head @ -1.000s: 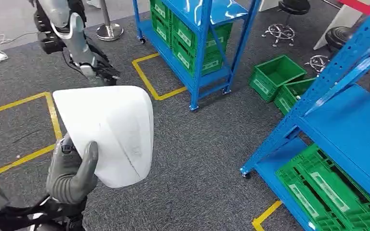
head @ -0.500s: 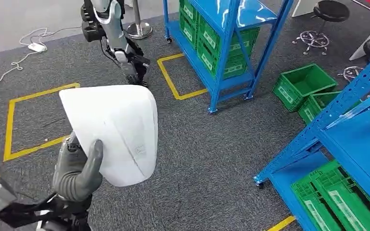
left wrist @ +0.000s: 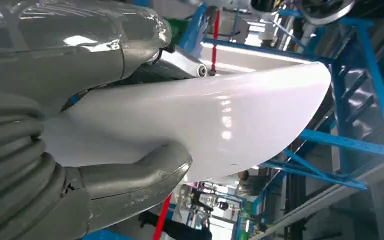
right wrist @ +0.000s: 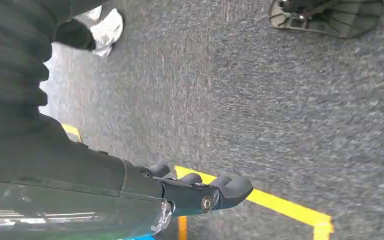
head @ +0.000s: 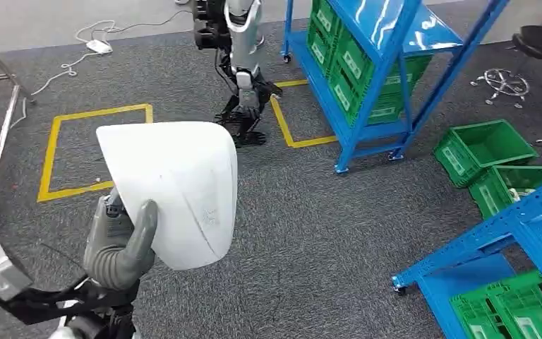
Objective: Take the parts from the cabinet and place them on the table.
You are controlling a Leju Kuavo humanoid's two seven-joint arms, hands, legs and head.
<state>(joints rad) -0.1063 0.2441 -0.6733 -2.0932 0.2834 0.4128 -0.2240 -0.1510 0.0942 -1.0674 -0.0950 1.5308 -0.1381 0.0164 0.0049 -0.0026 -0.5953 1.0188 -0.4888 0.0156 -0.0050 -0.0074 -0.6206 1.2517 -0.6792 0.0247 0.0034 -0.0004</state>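
Observation:
A large white curved shell part (head: pixel 176 191) is held up in front of me, over the grey carpet. My left hand (head: pixel 120 244) grips its lower edge, with the thick grey thumb pressed on the near face. In the left wrist view the same white part (left wrist: pixel 220 120) runs out from my left hand (left wrist: pixel 130 180), clamped between thumb and fingers. My right hand (right wrist: pixel 200 192) hangs at my side above the carpet; its dark fingers are apart and hold nothing.
Another humanoid robot (head: pixel 243 63) stands ahead beside a yellow tape square (head: pixel 92 148). A blue rack (head: pixel 367 63) with green crates rises at the back right. Loose green crates (head: pixel 483 148) lie on the floor, and a second blue rack (head: pixel 508 233) is close on my right.
The camera has swung: the other robot, racks and crates have slid rightward in the picture. The white part stays in my left hand in the same grip.

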